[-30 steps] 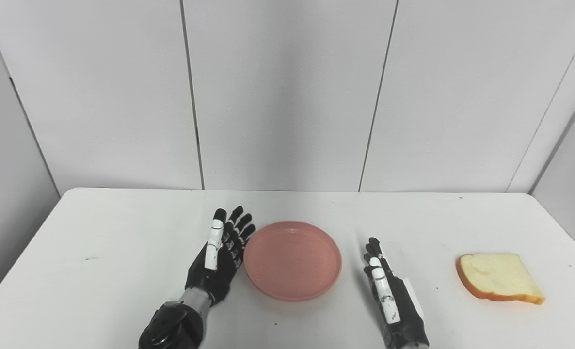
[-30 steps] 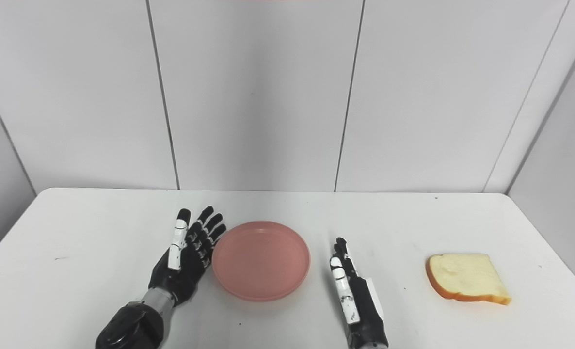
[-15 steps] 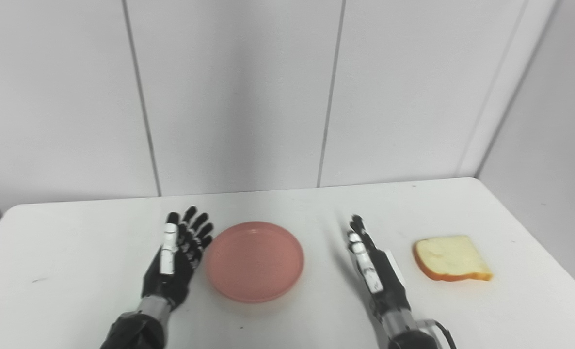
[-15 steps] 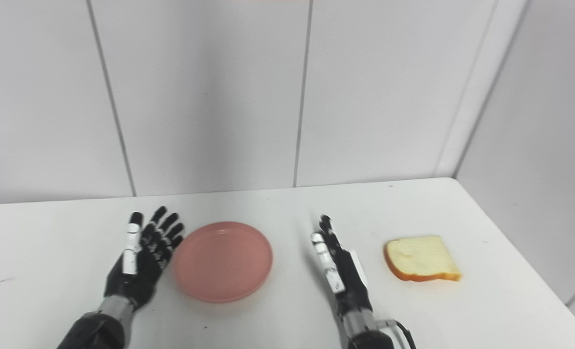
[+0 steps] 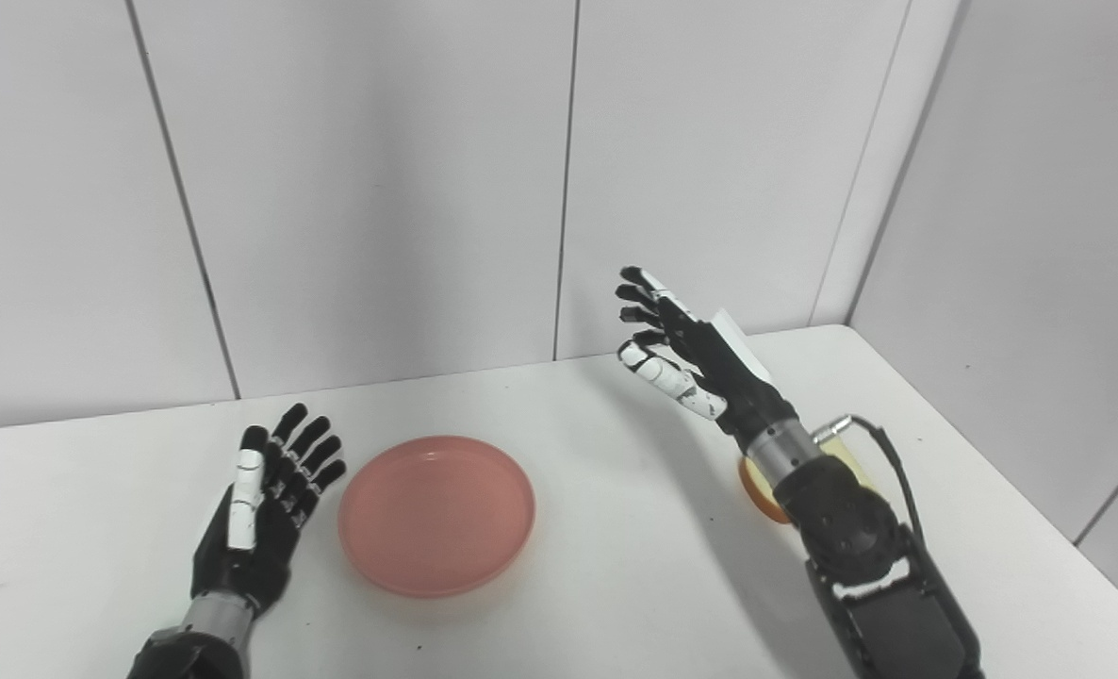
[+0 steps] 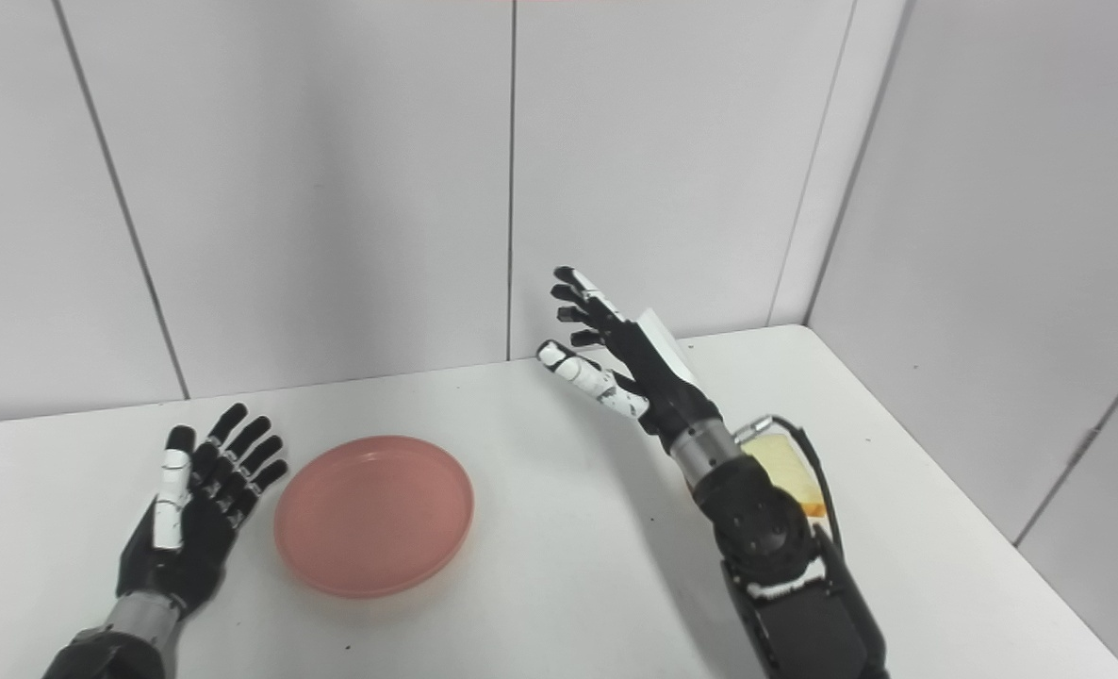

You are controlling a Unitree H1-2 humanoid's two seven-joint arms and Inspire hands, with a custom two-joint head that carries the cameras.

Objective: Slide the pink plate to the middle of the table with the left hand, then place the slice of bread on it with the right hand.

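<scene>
Above the table's right side, right robot hand (image 5: pixel 686 354) raised, empty, fingers spread, left robot hand (image 5: pixel 262 509) splayed beside pink plate (image 5: pixel 436 512).

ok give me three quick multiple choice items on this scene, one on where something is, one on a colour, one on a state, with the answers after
1. Where is the slice of bread?
A. on the plate
B. on the table, mostly hidden behind the right forearm
C. in the left hand

2. What colour is the plate?
A. pink
B. blue
C. green

3. What state is the right hand in?
A. shut on the bread
B. flat on the table
C. raised, open, holding nothing

Answers:
1 B, only a crust edge and some crumb show beside the arm.
2 A, it is plainly pink on the white table.
3 C, its fingers are spread in the air; the left hand lies open beside the plate.
</scene>
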